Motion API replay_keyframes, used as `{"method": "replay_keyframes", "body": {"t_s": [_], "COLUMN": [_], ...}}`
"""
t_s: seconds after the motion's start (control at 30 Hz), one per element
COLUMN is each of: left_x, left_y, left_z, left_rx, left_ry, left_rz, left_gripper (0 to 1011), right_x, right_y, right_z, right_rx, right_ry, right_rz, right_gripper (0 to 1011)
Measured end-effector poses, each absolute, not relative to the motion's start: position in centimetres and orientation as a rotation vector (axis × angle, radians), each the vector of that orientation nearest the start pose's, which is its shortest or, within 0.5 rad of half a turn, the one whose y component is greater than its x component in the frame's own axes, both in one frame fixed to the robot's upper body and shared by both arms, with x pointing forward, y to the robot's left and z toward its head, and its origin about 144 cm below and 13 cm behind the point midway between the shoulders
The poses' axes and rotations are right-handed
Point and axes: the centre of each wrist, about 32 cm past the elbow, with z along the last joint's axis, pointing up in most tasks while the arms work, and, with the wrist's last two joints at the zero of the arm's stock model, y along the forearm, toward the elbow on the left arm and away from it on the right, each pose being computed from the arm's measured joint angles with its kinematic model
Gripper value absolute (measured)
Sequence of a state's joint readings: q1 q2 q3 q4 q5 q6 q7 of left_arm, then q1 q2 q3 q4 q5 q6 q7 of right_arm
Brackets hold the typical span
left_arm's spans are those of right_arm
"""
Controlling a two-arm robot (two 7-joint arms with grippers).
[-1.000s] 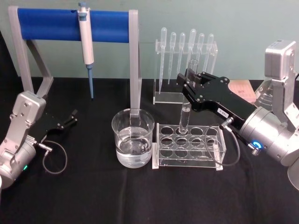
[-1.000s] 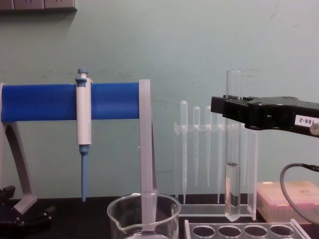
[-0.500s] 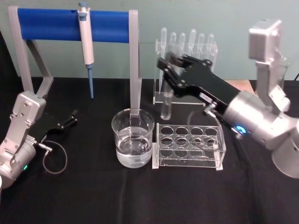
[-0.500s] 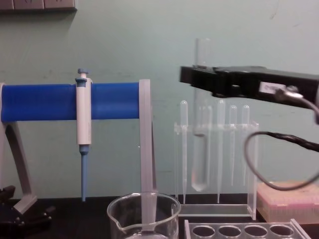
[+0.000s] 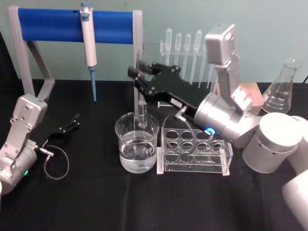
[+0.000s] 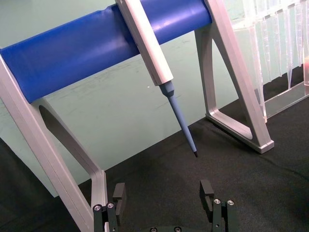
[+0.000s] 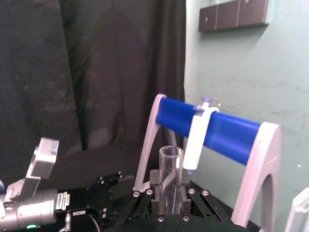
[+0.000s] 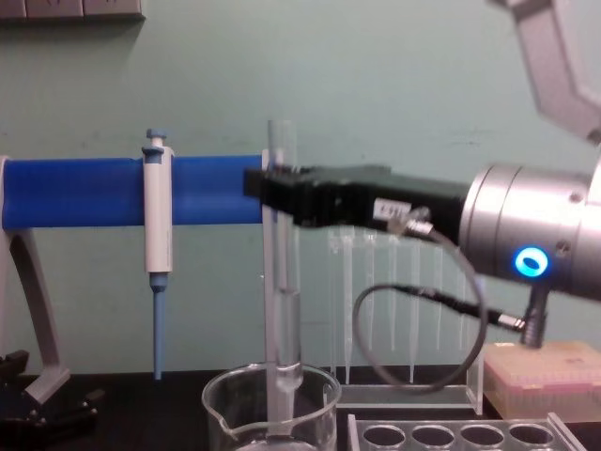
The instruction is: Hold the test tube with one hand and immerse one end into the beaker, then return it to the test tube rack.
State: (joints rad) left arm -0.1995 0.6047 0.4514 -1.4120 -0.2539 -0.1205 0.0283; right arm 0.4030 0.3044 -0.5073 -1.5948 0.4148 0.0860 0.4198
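Note:
My right gripper (image 5: 140, 81) is shut on the upper part of the test tube (image 5: 142, 113), which hangs upright over the beaker (image 5: 137, 147). The tube's round lower end is just inside the beaker's rim, above the water in the head view. From the chest view the test tube (image 8: 283, 310) holds a little liquid and its tip dips behind the beaker (image 8: 270, 413) rim, held by the right gripper (image 8: 274, 195). The right wrist view looks down on the tube's open rim (image 7: 171, 153) between the jaws. My left gripper (image 5: 74, 120) rests open at the left of the table, its fingers (image 6: 207, 189) apart.
A clear tube rack (image 5: 195, 150) stands right beside the beaker. Behind it is a stand with a blue bar (image 5: 53, 25) holding a pipette (image 5: 88, 43), and a rack of plastic pipettes (image 5: 192, 50). A conical flask (image 5: 281, 94) and a pink box (image 8: 545, 376) sit at the right.
My right gripper lifted the test tube out of the rack, carried it left over the beaker and lowered its end inside the rim. The left arm has not moved.

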Motion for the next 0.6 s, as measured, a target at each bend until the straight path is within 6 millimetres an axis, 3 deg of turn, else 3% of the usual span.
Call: {"method": "replay_keyframes", "body": {"t_s": [0.33, 0.6], "left_x": [48.9, 48.9], "left_y": [31.0, 31.0], "left_z": [114.0, 114.0], "left_rx": [0.304, 0.304], "left_ry": [-0.285, -0.285], "left_rz": [1.248, 1.248], "left_gripper": [1000, 1000], "right_x": [53.1, 52.6], "right_y": [-15.0, -15.0], "right_z": [120.9, 118.8], "right_rx": [0.042, 0.014], "right_ry": [-0.085, -0.057], "right_rz": [-0.627, -0.634], "right_gripper": [230, 230]}}
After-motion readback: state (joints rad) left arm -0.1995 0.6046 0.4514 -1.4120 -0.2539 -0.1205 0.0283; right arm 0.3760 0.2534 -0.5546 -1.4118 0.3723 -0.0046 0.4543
